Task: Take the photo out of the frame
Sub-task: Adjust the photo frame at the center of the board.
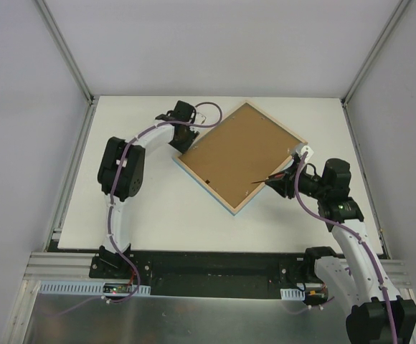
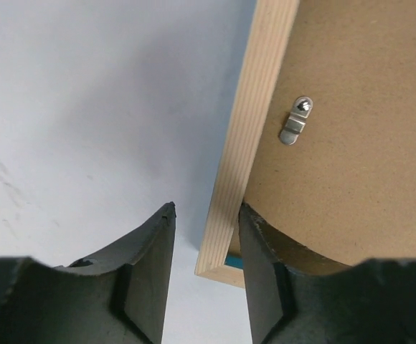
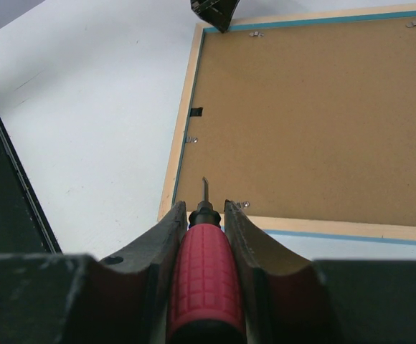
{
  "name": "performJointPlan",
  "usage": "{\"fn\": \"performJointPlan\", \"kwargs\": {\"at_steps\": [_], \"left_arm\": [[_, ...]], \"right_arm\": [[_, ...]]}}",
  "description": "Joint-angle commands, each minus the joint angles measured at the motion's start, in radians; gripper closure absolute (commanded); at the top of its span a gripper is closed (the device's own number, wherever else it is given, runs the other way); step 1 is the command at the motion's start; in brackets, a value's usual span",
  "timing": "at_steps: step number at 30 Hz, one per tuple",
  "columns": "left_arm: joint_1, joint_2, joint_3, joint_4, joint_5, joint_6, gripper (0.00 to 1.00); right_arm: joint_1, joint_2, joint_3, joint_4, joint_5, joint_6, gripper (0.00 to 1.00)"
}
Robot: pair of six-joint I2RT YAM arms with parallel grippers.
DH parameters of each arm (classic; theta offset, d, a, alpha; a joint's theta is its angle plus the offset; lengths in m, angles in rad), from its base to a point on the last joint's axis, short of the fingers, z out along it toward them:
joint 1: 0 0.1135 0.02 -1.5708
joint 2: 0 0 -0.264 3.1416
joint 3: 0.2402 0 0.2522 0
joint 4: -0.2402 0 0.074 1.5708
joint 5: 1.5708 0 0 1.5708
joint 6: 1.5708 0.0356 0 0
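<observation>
The frame [image 1: 240, 158] lies back-up, presumably so the right gripper [image 3: 204, 208], clamped on a red-handled screwdriver [image 3: 202, 279], can reach its clips [image 2: 296, 120], while the left gripper [image 2: 206, 211], part-open, straddles a corner [image 2: 219, 265].

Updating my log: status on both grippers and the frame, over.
Left gripper open, straddling frame corner. Right gripper shut on screwdriver, tip over back panel. Photo not visible.

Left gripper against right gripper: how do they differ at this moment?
The left gripper is open and empty; the right gripper is shut on the red-handled screwdriver. The left gripper straddles the frame at its pale rim near a corner; the right gripper aims its tool at the rim on another side. Both are at the frame's edge.
</observation>
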Motion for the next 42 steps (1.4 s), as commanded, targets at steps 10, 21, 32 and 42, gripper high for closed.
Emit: {"fn": "performJointPlan", "kwargs": {"at_steps": [10,21,32,42], "left_arm": [[0.022,-0.014,0.143,-0.002,-0.143,-0.057,0.36],[-0.01,-0.164,-0.083,-0.059,0.206,-0.229,0.36],[-0.008,-0.065,-0.095,-0.071,0.333,-0.404,0.41],[-0.01,-0.182,-0.192,-0.029,0.307,-0.484,0.43]], "right_arm": [[-0.007,0.003,-0.002,0.06,-0.04,0.002,0.99],[-0.007,-0.005,-0.003,0.061,-0.04,0.001,0.99],[-0.011,-0.003,-0.003,0.063,-0.038,0.004,0.99],[-0.011,0.005,-0.005,0.062,-0.04,-0.002,0.99]]}}
